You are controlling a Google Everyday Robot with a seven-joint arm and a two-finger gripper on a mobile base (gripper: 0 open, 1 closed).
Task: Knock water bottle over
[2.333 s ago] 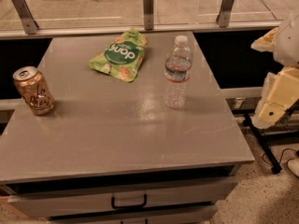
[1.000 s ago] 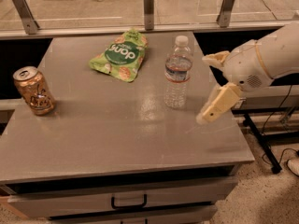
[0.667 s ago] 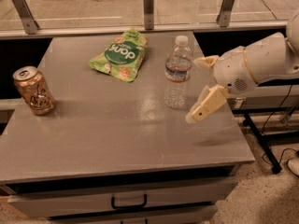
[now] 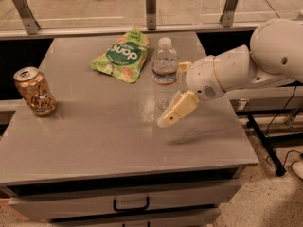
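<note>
The water bottle is clear and ribbed, with a white cap and a white label banded red and blue. It stands upright at the middle right of the grey table. My gripper comes in from the right on a white arm and is open. One cream finger hangs low just in front and to the right of the bottle's base. The other finger sits right beside the bottle's label. I cannot tell whether they touch the bottle.
An orange soda can stands at the table's left edge. A green chip bag lies at the back, just left of the bottle. A drawer with a black handle is below the tabletop. A glass railing runs behind.
My arm has swung in from the right edge toward the left, bringing the gripper up against the bottle's right side. The bottle still stands upright but has shifted to the left.
</note>
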